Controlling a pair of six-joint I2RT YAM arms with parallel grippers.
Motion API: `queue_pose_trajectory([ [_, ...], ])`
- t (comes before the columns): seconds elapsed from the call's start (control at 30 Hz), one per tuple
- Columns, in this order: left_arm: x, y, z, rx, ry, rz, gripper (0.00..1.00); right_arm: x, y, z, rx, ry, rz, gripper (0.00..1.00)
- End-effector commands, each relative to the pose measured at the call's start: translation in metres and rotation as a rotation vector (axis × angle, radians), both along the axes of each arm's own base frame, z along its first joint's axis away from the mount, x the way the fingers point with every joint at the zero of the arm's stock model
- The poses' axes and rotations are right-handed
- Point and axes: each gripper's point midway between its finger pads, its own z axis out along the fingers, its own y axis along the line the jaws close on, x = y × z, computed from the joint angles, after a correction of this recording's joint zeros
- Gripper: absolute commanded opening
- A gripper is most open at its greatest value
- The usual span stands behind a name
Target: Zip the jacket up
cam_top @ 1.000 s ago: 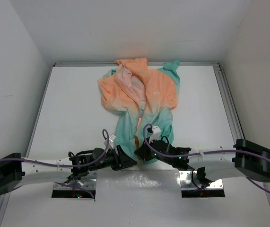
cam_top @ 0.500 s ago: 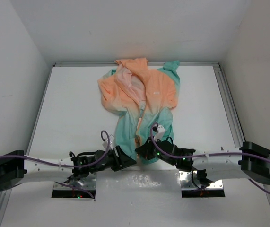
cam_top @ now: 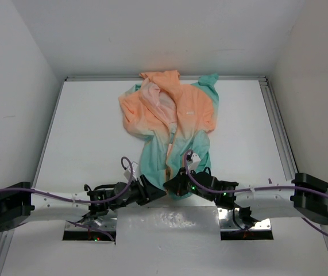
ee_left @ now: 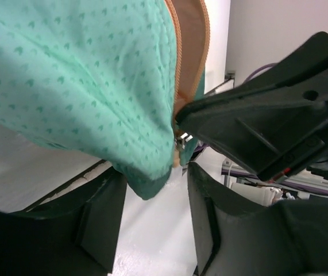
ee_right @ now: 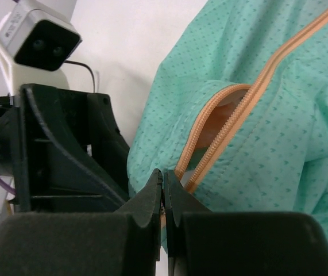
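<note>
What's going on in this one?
Two robot arms work at the near, teal hem of the jacket, which lies on the table with its zipper open. The right gripper is shut, apparently pinching the hem at the zipper's bottom end. The left gripper is open, its jaws straddling the hem corner beside it. Zipping has not begun.

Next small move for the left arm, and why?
Probably close the left fingers on the teal hem corner of the jacket. They stand open with that corner between them, while the right fingers are shut at the bottom end of the orange zipper. Pinning the hem should steady it for the pull.
</note>
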Motion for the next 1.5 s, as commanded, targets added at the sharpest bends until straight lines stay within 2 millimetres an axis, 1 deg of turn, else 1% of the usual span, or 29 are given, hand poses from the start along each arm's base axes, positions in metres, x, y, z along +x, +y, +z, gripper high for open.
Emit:
queue_pose_trajectory([
  [0.0, 0.001, 0.000, 0.002, -0.026, -0.028, 0.009, 0.42, -0.004, 0.010, 0.018, 0.082, -0.006, 0.028, 0.00],
  [0.17, 0.004, 0.000, 0.002, -0.028, -0.033, 0.021, 0.35, -0.005, 0.011, 0.019, 0.088, -0.002, 0.030, 0.00],
  [0.37, 0.005, 0.001, 0.003, -0.030, -0.039, 0.029, 0.18, -0.005, 0.010, 0.018, 0.087, 0.000, 0.029, 0.00],
  [0.4, 0.005, 0.001, 0.003, -0.027, -0.038, 0.029, 0.11, -0.004, 0.009, 0.017, 0.083, -0.002, 0.025, 0.00],
  [0.47, 0.005, 0.001, 0.003, -0.026, -0.038, 0.029, 0.03, -0.003, 0.009, 0.016, 0.076, -0.005, 0.020, 0.00],
  [0.53, 0.005, 0.000, 0.003, -0.022, -0.037, 0.026, 0.00, -0.001, 0.009, 0.017, 0.071, -0.014, 0.014, 0.00],
  [0.73, 0.004, 0.000, 0.003, -0.014, -0.041, 0.015, 0.00, 0.007, 0.002, 0.011, 0.012, -0.040, -0.025, 0.00],
  [0.8, 0.003, 0.000, 0.003, -0.016, -0.045, 0.009, 0.00, 0.011, 0.001, 0.013, 0.000, -0.054, -0.041, 0.00],
  [0.83, 0.003, 0.000, 0.005, -0.024, -0.049, 0.009, 0.00, 0.012, -0.002, 0.009, -0.029, -0.054, -0.047, 0.00],
  [0.93, 0.001, 0.001, 0.003, -0.028, -0.050, -0.001, 0.00, 0.019, -0.005, 0.013, -0.049, -0.081, -0.077, 0.00],
  [1.07, -0.002, -0.001, 0.008, -0.040, -0.067, -0.025, 0.00, 0.028, -0.012, 0.011, -0.096, -0.107, -0.112, 0.00],
  [1.2, -0.005, -0.002, 0.010, -0.047, -0.079, -0.048, 0.00, 0.038, -0.018, 0.017, -0.132, -0.159, -0.152, 0.00],
  [1.27, -0.006, -0.001, 0.011, -0.053, -0.083, -0.055, 0.00, 0.046, -0.024, 0.018, -0.168, -0.190, -0.187, 0.00],
  [1.3, -0.007, -0.001, 0.011, -0.053, -0.084, -0.057, 0.00, 0.048, -0.024, 0.023, -0.168, -0.202, -0.196, 0.00],
  [1.47, -0.009, 0.000, 0.018, -0.059, -0.122, -0.081, 0.00, 0.061, -0.033, 0.030, -0.208, -0.262, -0.253, 0.00],
])
